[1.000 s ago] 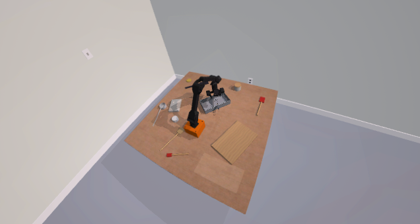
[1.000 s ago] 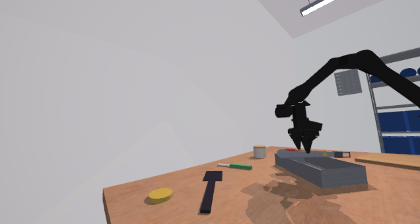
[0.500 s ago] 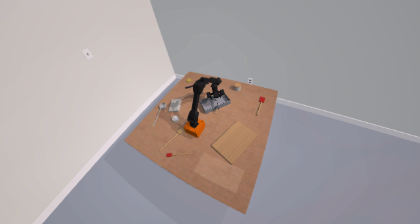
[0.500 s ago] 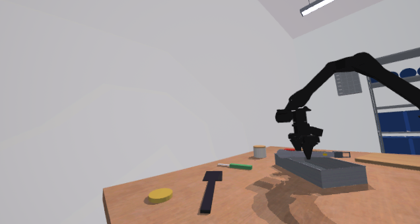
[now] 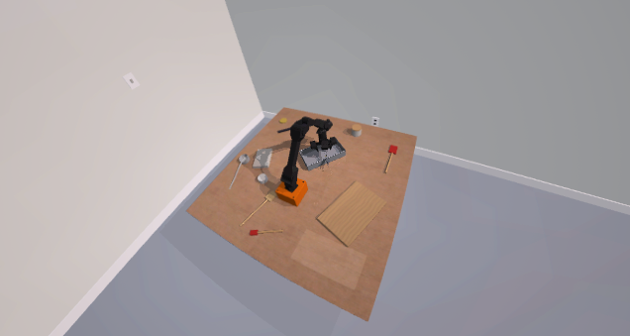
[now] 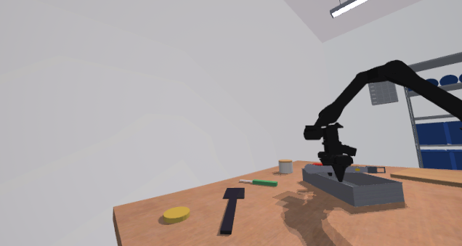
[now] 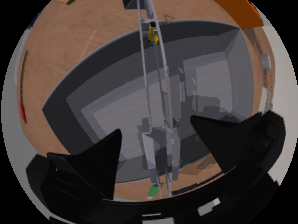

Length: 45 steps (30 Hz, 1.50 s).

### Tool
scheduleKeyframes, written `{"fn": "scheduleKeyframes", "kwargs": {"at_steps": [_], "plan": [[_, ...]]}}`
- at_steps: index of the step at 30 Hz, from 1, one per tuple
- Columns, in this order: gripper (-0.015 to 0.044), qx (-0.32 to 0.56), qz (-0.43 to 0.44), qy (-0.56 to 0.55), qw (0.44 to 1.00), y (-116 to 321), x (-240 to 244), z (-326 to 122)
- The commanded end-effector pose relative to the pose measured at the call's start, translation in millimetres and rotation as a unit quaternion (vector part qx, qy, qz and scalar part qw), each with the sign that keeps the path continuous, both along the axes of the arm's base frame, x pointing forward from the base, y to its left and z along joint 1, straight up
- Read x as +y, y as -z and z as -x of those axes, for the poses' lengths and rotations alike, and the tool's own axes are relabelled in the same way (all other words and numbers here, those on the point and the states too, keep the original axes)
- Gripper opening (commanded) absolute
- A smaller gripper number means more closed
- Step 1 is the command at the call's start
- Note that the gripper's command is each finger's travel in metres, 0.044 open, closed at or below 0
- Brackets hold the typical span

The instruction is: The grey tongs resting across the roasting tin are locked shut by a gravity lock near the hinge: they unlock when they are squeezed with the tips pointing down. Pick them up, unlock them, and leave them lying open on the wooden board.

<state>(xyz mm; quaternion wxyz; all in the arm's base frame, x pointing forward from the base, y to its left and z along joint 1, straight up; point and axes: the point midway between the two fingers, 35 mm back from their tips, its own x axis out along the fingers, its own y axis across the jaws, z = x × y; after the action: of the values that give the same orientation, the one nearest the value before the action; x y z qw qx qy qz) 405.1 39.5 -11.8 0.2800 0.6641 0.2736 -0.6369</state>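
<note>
I have the pincer (image 7: pixel 154 137) spread wide with nothing between its fingers, pointing straight down over the roasting tin (image 6: pixel 378 194). In the wrist view its two dark fingertips stand either side of the grey tongs (image 7: pixel 152 96), which run lengthwise between them; in the exterior view the tips reach to about the tin's rim, so I judge I am at the reach-in step, just ahead of the grasp.

The next move, as I see it, calls for easing down the little that is left so the fingers bracket both arms of the tongs, then closing squarely across them. After that come the lift, tipping the tips downward, the squeeze to free the lock, and the carry to the wooden board (image 5: pixel 352 212), which lies well apart from the tin on the near right of the table (image 5: pixel 381 259).

The tongs look slim and pale grey, arms pressed close together, lying across the tin with one end past its far rim and a small yellow piece there.
</note>
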Motion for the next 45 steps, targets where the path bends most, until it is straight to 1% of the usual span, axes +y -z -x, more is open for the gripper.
{"fn": "scheduleKeyframes", "kwargs": {"at_steps": [1, 3, 16, 27, 32, 34, 37, 40, 41, 45], "plan": [[0.0440, 0.003, -0.001, -0.002, 1.000, 8, 0, 2], [0.0440, 0.003, -0.001, -0.002, 1.000, 8, 0, 2], [0.0099, 0.001, 0.000, 0.000, 1.000, 4, 0, 1], [0.0025, 0.001, 0.000, 0.000, 1.000, 4, 0, 1], [-0.0106, 0.001, 0.000, 0.000, 1.000, 4, 0, 1], [-0.0150, 0.001, 0.000, 0.000, 1.000, -4, 0, 0], [-0.0150, 0.002, 0.000, -0.001, 1.000, -34, 0, -2], [-0.0150, 0.003, -0.001, -0.001, 1.000, -82, -1, 2], [-0.0150, 0.003, -0.001, -0.002, 1.000, -91, -1, 3], [-0.0150, 0.003, -0.001, -0.002, 1.000, -95, -1, 4]]}}
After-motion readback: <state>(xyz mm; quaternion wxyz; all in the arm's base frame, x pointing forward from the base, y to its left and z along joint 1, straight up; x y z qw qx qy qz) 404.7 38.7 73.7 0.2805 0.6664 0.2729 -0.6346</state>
